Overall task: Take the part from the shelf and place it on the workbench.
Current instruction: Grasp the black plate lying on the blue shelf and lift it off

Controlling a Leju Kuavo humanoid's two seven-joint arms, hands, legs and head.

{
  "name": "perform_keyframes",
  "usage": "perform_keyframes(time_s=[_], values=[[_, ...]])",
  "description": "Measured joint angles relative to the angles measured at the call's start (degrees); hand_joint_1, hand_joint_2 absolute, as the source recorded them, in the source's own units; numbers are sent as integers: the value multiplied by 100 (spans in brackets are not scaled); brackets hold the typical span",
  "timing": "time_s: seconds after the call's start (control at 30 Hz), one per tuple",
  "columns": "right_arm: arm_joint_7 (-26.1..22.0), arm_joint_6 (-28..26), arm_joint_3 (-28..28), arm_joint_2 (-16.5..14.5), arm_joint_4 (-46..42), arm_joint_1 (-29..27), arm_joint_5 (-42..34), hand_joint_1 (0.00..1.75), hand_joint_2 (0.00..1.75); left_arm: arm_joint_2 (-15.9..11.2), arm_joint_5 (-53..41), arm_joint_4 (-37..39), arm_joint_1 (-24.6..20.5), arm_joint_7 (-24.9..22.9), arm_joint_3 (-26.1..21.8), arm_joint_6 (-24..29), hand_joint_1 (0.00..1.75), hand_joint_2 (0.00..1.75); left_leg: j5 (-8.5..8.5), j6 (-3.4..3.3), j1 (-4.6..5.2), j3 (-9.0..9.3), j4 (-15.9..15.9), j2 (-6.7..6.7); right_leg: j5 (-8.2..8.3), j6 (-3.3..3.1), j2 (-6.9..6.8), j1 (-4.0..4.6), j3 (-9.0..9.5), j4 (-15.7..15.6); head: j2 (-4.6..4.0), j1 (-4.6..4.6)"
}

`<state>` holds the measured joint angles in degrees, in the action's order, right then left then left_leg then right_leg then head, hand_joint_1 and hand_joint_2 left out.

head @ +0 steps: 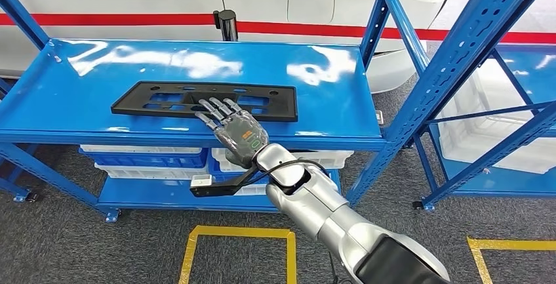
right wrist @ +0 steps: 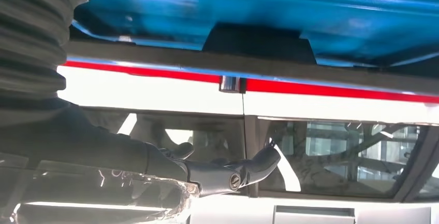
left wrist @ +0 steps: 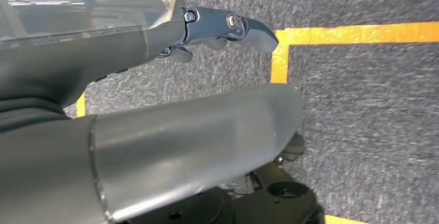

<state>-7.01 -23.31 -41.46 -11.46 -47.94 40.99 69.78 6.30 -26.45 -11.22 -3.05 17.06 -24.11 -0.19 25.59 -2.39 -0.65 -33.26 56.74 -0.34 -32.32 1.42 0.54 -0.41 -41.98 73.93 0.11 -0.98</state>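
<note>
Where the blue shelf (head: 79,110) shows its glossy top level, a flat black plastic panel with cut-out slots (head: 151,100) lies lengthwise near the front edge, level on the surface. Over the panel's near edge, right of its middle, reaches the right hand (head: 229,125), palm down, its fingers (head: 213,108) stretched forward and slightly apart above the slots; whether they touch the panel cannot be told, and nothing is gripped. A silver forearm runs back from that hand toward the lower right. Below the top level, white bins (head: 141,149) sit on the lower level. A second blue rack (head: 459,54) stands to the right, and a white car body with a red stripe (head: 131,19) lies behind. Yellow floor tape (head: 239,233) marks the grey carpet. By the left wrist view, the left hand (left wrist: 222,30) hangs over carpet, fingers extended and holding nothing.
</note>
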Motion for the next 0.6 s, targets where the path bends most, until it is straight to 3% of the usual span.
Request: perform_keyframes(time_s=[0.07, 0.1, 0.17, 0.3, 0.37, 0.43, 0.47, 0.5, 0.53, 0.6], values=[[-17, -2, 4, 2, 1, -5, -16, 0, 175, 10, -7, 1, 5, -22, 0, -9, 0, 0, 46, 30, 1, 59, 3, -12, 371, 91, -11, -14, 284, -713, 0, -1], [-21, -3, 8, 1, 1, -3, -20, 0, 175, 13, -11, 1, 3, -32, 0, -14, 0, 0, 80, 57, 16, 85, 14, -19, 549, 104, -20, -16, 477, -1132, 0, 0], [-27, -3, 14, 0, 2, -3, -25, 0, 175, 16, -27, 1, 1, -47, 0, -18, 0, 0, 138, 115, 36, 116, 30, -25, 728, 54, -34, -18, 704, -1606, 0, 4], [-35, -5, 31, -13, 1, -1, -28, 0, 175, 20, -49, 0, -1, -62, 0, -27, 0, 0, 258, 243, -7, 87, 138, -9, 728, -121, -21, -45, 784, -1678, 0, 10], [-38, -7, 38, -30, 0, 1, -29, 0, 175, 27, -55, 0, -1, -63, 0, -30, 0, 0, 510, 301, -30, -173, 662, 3, 707, -189, -20, -78, 852, -1704, 0, 19], [-39, -8, 38, -32, 4, -9, -28, 0, 175, 34, -60, 1, 5, -67, 0, -31, 0, 0, 771, 349, -51, -614, 1419, 11, 669, -229, -23, -75, 892, -1703, 0, 25], [-40, -8, 37, -31, 8, -19, -28, 0, 175, 36, -61, 1, 9, -69, 0, -32, 0, 0, 785, 364, -60, -784, 1640, 13, 649, -237, -20, -72, 910, -1702, 0, 26], [-44, -8, 37, -30, 10, -29, -30, 0, 175, 36, -61, 1, 13, -73, 0, -32, 0, 0, 682, 372, -68, -856, 1651, 16, 628, -235, -15, -70, 932, -1701, 0, 27], [-55, -10, 38, -30, 13, -36, -37, 0, 175, 35, -61, 1, 14, -76, 0, -32, 0, 0, 478, 371, -77, -808, 1435, 19, 602, -223, -7, -71, 963, -1700, 0, 27], [-91, -31, 39, -33, 20, -39, -62, 0, 175, 34, -62, 1, 9, -93, 0, -32, 0, 0, 20, 351, -87, -482, 649, 28, 543, -184, 4, -64, 1041, -1700, 0, 26]])
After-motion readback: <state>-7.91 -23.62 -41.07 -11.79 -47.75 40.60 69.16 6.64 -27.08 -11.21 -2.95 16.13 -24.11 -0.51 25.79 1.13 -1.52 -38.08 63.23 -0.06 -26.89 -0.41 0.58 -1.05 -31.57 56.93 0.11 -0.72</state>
